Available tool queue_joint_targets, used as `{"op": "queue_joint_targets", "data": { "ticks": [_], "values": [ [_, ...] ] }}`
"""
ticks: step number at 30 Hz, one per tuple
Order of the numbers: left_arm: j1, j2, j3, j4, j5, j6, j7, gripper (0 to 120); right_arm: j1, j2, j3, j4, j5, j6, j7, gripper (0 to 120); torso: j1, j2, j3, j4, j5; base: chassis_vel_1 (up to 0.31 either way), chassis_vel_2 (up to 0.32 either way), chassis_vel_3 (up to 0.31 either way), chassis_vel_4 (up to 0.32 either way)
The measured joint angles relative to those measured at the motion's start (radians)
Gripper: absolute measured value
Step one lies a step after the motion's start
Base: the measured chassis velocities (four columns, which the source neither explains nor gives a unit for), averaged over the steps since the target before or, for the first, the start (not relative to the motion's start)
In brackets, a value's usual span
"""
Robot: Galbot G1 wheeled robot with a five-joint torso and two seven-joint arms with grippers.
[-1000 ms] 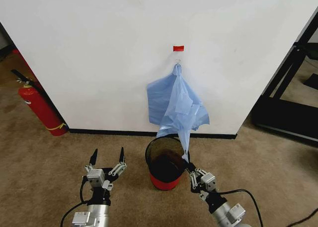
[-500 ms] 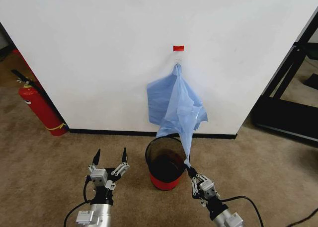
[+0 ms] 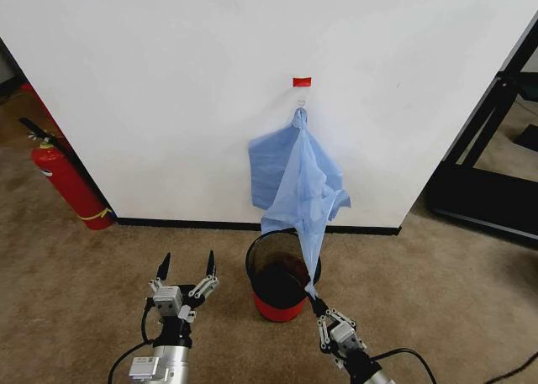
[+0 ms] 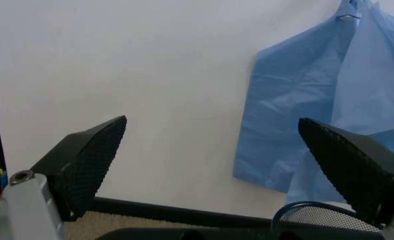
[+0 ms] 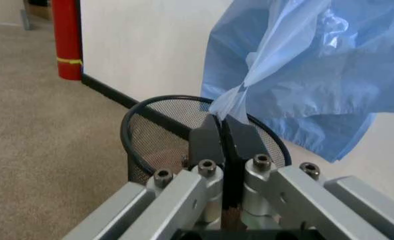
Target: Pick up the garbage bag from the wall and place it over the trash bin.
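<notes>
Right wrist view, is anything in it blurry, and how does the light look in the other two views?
Right wrist view: the right gripper, shut on the garbage bag, looks soft up close; the trash bin is sharper. Left wrist view: the open left gripper has dark, slightly blurred fingers against the bright wall. Head view: even light, faint bag shadow on the wall.

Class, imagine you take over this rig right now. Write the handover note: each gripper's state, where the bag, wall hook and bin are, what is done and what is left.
Right gripper: shut on a lower corner of the garbage bag, low, just in front of the trash bin.
Left gripper: open, holding nothing, to the bin's left.
Bag: top hangs from the hook on the wall, under the red tag.
Bin: on the carpet below the hook, unlined.
Done: bag gripped.
Left: free the bag from the hook, open it, fit it over the bin.
</notes>
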Motion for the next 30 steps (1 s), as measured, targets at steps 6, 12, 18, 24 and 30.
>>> {"op": "queue_joint_targets", "data": {
  "ticks": [6,12,18,24,30],
  "values": [
    [0.001,-0.001,0.003,0.000,0.000,-0.001,0.000,100,-0.001,-0.001,0.006,-0.014,-0.029,0.036,0.007,0,0.000,0.000,0.000,0.0000,0.0000,0.000,0.000,0.000,0.000],
    [0.000,-0.004,0.004,0.003,0.000,-0.001,0.000,100,0.002,0.004,0.003,-0.037,-0.048,0.059,0.017,0,0.000,0.000,0.000,0.0000,0.0000,0.000,0.000,0.000,0.000],
    [0.000,-0.003,0.003,0.005,0.000,-0.004,0.000,100,0.026,-0.004,-0.001,-0.028,-0.026,0.039,0.045,0,0.000,0.000,0.000,-0.0001,0.0000,0.000,0.000,0.000,0.000],
    [-0.013,0.011,0.021,-0.011,0.004,0.012,-0.001,100,0.118,-0.033,-0.009,0.024,0.125,-0.057,0.099,0,0.000,0.000,0.000,0.0001,0.0001,0.000,0.000,0.000,0.000],
    [-0.064,0.076,0.069,-0.066,-0.018,0.089,-0.011,100,0.188,-0.077,0.005,0.068,0.308,-0.146,0.133,0,0.000,0.000,0.000,0.0001,0.0000,0.000,0.000,0.000,0.000]
  ]
}}
